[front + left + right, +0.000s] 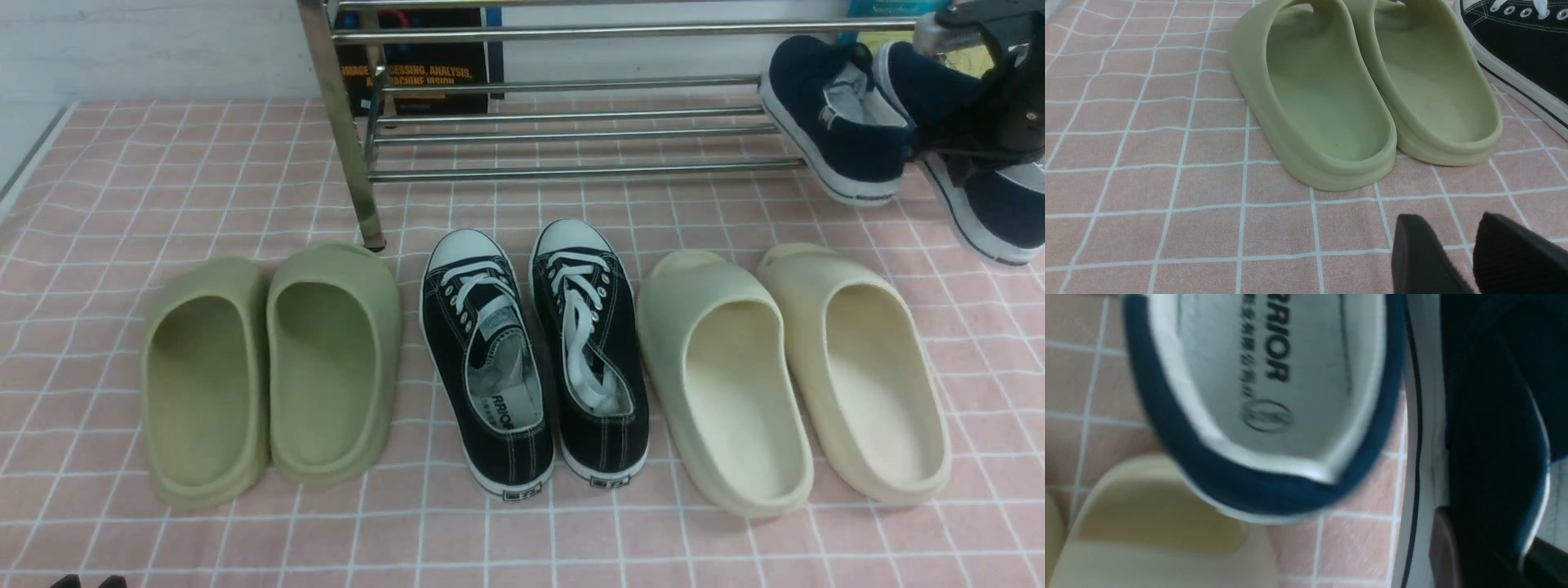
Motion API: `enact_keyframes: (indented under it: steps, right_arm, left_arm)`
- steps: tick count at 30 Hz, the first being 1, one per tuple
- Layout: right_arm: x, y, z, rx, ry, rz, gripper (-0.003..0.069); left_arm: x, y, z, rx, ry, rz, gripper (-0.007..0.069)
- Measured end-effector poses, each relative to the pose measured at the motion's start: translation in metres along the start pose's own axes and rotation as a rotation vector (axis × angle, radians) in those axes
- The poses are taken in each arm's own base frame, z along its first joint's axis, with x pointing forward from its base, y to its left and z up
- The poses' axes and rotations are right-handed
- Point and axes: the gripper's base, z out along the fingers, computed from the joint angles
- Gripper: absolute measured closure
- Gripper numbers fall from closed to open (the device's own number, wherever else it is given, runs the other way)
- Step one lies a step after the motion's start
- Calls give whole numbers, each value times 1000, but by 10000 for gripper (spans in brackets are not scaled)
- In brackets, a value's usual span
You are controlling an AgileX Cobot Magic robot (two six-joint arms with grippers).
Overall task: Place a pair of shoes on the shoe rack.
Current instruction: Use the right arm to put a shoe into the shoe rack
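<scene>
Right gripper [931,147]: far right, jaws closed on the inner side of the right navy shoe.
Left gripper [1449,228]: near left, low over the cloth, fingers slightly apart, nothing between them.

1. Pink checked cloth [163,163]: covers the whole table surface.
2. Shoe rack [571,171]: chrome, far centre to far right, with one upright leg standing on the cloth just beyond the green slides.
3. Cream slides [792,376]: pair, near right, side by side, toes pointing far.
4. Green slides [269,367]: pair, near left, touching each other, toes pointing far.
5. Black lace-up sneakers [531,351]: pair, near centre between the two slide pairs, white toe caps pointing far.
6. Pair of shoes: navy slip-ons with white soles, the left one resting tilted on the rack's lower bars, the right one held off the cloth beside it, beyond the cream slides. The right one's contact with the bars cannot be told.
7. Book [424,73]: dark cover, upright behind the rack, far centre.
</scene>
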Motion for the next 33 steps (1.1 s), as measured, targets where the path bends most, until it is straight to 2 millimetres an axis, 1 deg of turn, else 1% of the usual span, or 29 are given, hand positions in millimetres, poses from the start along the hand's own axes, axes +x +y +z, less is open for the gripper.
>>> enact_keyframes:
  steps: [5, 9, 14, 18, 30, 33]
  right_arm:
    - [-22, -4, 17, 14, -52, -14, 652]
    - [-31, -4, 26, 12, -76, -22, 652]
    - [-29, 0, 27, -42, -49, 2, 652]
    - [-28, 3, 27, -74, -45, -36, 652]
    - [-28, -1, 26, -26, -39, -96, 651]
    - [-28, -2, 23, -20, -30, -101, 651]
  left_arm:
    - [0, 0, 0, 0, 0, 0, 385]
    - [0, 0, 0, 0, 0, 0, 385]
    - [0, 0, 0, 0, 0, 0, 385]
    - [0, 0, 0, 0, 0, 0, 385]
    - [0, 0, 0, 0, 0, 0, 385]
    - [0, 0, 0, 0, 0, 0, 385]
